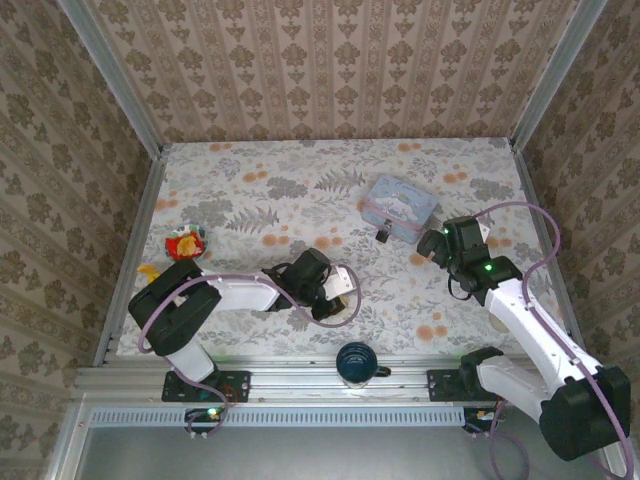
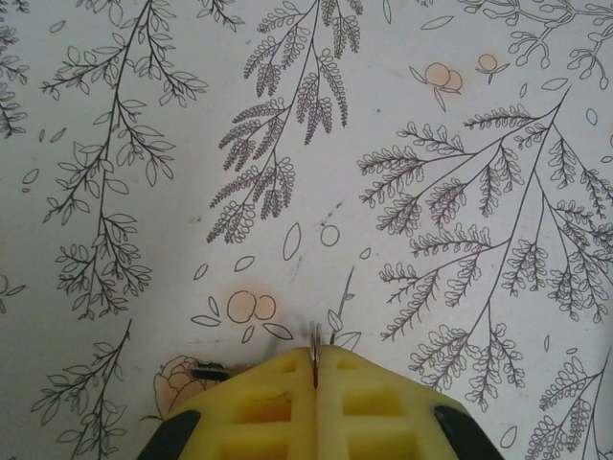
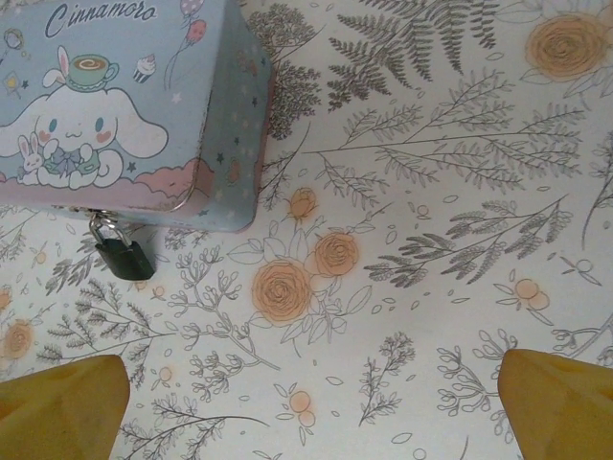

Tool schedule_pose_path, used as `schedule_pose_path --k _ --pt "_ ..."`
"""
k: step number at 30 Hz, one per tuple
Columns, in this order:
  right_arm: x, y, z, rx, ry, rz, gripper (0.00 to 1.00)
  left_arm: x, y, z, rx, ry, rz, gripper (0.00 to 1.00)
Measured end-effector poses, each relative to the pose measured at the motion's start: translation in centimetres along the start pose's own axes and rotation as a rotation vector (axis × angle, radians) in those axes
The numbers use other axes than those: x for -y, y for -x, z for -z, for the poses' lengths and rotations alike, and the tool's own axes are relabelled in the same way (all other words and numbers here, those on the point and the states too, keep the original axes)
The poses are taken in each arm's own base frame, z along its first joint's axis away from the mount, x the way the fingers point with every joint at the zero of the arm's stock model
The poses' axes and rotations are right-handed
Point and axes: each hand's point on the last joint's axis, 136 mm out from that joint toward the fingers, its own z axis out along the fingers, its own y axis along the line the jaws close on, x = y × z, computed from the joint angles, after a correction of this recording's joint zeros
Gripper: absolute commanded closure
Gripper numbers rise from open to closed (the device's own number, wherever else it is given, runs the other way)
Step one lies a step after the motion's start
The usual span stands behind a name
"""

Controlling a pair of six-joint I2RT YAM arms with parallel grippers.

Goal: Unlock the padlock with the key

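Observation:
The tiny dark padlock with a thin silvery shackle hangs from the front clasp of a pale blue cartoon tin and rests on the flowered cloth. From above, the padlock lies at the near side of the tin. My right gripper is open, hovering right of and nearer than the padlock, its yellow fingers wide apart; from above, the right gripper is just right of the padlock. My left gripper is shut on a thin silvery key, seen edge-on. The left gripper is nearer than the tin and only a little to its left.
A dark blue mug stands on the near rail between the arm bases. A red and yellow crumpled item lies at the left of the table. A small dark piece shows beside the left fingers. Patterned walls enclose three sides.

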Motion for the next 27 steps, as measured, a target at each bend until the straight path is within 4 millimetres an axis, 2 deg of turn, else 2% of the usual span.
schedule_pose_path --k 6,13,18,24,27 --pt "-0.7 -1.1 -0.4 -0.052 0.034 0.009 0.0 -0.4 1.8 2.1 0.064 0.059 0.002 1.0" --pt "-3.6 -3.2 -0.1 -0.121 0.137 0.065 0.0 -2.8 5.4 6.8 0.216 0.164 0.109 1.0" --pt "-6.2 -5.0 0.3 -0.173 0.228 0.12 0.18 -4.5 6.8 9.9 0.289 0.209 0.225 1.0" --pt "-10.2 -7.4 1.7 -0.197 0.364 0.273 0.4 -5.4 8.8 12.7 0.33 0.227 0.311 1.0" --pt "-12.4 -8.3 2.7 -0.184 0.431 0.362 0.45 -6.0 9.4 13.8 0.351 0.23 0.368 1.0"
